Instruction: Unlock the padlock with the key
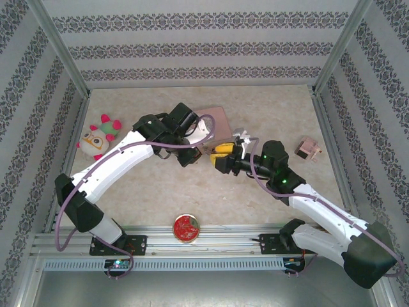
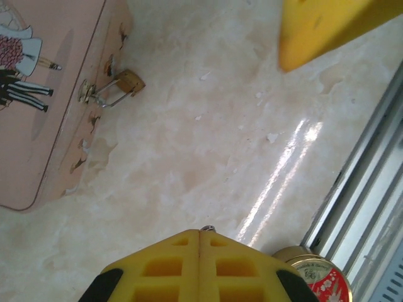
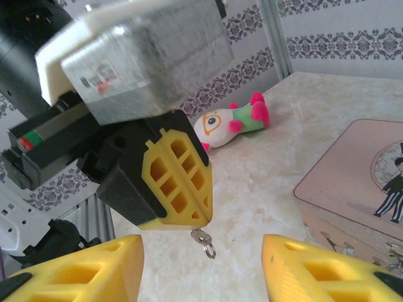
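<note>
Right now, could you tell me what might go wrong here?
1. The key barely pokes out of the shut left fingers and could slip or twist.
2. The padlock hangs unheld on the pink tin, so it may swing away.
3. The open right fingers hover close to the left ones and could collide.

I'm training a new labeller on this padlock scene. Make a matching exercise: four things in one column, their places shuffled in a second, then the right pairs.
Things
1. padlock
2. key
3. plush toy
4. round red tin

Places
A. pinched in the shut left gripper
B. at the table's near edge
C. hanging from the pink tin box's clasp
D. by the left wall

Pairs: 1-C, 2-A, 3-D, 4-B
</note>
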{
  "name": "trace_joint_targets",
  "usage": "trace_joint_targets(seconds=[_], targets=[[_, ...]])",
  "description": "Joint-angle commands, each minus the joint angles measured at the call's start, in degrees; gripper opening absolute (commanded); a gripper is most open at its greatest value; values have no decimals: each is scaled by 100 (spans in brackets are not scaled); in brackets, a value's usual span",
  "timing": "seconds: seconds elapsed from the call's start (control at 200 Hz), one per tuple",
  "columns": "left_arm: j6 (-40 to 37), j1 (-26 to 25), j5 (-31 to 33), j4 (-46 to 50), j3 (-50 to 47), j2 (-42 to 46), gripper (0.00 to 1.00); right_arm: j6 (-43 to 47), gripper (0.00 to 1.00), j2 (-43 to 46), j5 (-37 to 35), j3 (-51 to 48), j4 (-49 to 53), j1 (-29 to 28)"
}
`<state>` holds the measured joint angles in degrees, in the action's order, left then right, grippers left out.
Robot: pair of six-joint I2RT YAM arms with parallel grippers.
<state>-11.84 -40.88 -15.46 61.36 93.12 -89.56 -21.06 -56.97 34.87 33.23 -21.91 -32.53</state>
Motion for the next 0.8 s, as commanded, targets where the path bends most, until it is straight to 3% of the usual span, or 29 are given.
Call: trace_joint_targets(seconds=[0.0, 0.375, 0.575, 0.795], targets=[[-193, -52, -370, -153, -111, 278, 0, 5, 50, -151, 329, 78, -395, -83], [-258, 28, -1429, -682, -695, 879, 0, -206, 39, -730, 1232, 352, -953, -194], [-194, 113, -1518, -884, -811, 1032, 0, -197, 30, -945, 1599, 508, -1014, -300], [-166, 246, -1685, -1001, -899, 1148, 0, -202, 30, -919, 1545, 428, -1017, -284]])
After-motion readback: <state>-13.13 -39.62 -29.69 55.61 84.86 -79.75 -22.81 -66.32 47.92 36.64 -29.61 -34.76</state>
